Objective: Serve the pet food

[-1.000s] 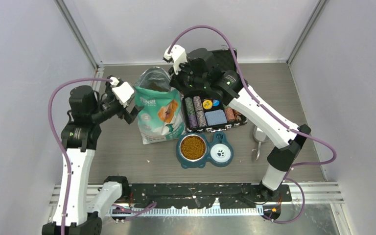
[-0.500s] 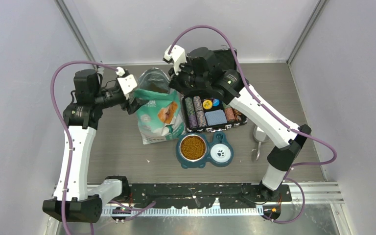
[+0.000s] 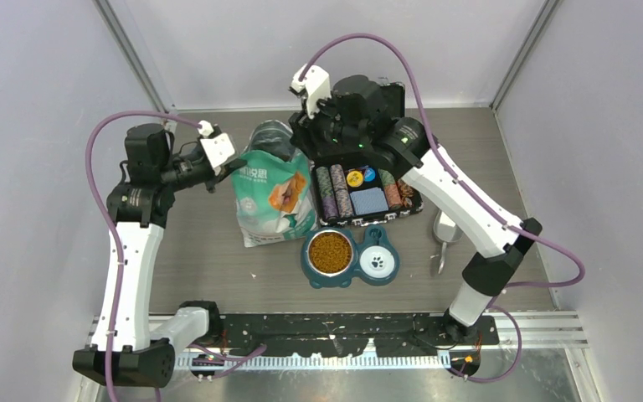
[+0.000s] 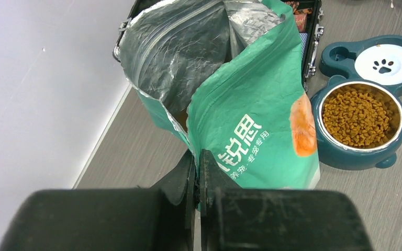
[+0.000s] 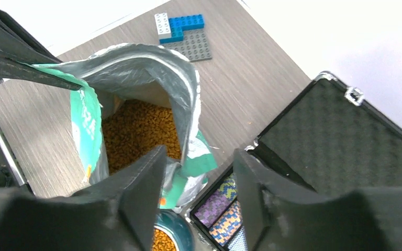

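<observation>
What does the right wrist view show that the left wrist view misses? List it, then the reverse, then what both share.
Right wrist only: a clear look down at the pet food inside the teal bag, toy bricks beyond it, the case's foam-lined lid, and the open right gripper. Left wrist only: the paw-print dish. Both: the bag's open mouth, the left gripper shut on its rim, and the filled bowl, just a sliver in the right wrist view.

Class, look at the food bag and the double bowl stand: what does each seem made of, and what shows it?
Food bag: probably plastic film, glossy teal print outside, crinkled silvery foil-like lining. Bowl stand: seemingly moulded teal plastic, smooth sheen; the filled bowl's bright rim suggests metal.
</observation>
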`<action>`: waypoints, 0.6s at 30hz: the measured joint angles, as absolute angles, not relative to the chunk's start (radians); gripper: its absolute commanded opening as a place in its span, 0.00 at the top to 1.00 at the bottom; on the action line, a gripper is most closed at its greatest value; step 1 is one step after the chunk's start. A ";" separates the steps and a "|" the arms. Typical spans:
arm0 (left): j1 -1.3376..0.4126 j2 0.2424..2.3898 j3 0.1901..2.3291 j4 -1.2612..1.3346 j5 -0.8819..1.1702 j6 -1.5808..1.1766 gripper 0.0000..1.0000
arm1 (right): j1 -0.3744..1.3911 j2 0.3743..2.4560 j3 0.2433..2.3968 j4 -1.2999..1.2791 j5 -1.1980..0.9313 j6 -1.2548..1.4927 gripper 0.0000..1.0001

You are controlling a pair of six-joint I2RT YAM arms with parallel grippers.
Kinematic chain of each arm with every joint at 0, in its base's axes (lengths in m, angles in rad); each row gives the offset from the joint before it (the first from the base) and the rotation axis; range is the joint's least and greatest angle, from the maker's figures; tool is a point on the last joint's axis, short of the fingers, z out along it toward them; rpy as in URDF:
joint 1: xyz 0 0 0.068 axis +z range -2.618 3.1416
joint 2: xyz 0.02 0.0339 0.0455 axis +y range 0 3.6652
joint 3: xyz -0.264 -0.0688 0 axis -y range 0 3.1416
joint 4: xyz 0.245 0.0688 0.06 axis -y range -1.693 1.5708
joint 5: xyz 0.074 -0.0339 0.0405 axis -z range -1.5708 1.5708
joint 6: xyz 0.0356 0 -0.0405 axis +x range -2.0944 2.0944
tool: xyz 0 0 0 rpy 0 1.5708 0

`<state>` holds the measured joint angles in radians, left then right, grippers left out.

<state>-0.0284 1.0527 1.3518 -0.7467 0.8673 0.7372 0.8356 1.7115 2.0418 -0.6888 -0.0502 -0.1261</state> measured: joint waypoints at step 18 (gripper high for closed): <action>-0.028 1.012 1.361 -0.845 0.898 0.754 1.00 | 0.659 1.430 1.749 -0.711 -0.593 -0.639 0.14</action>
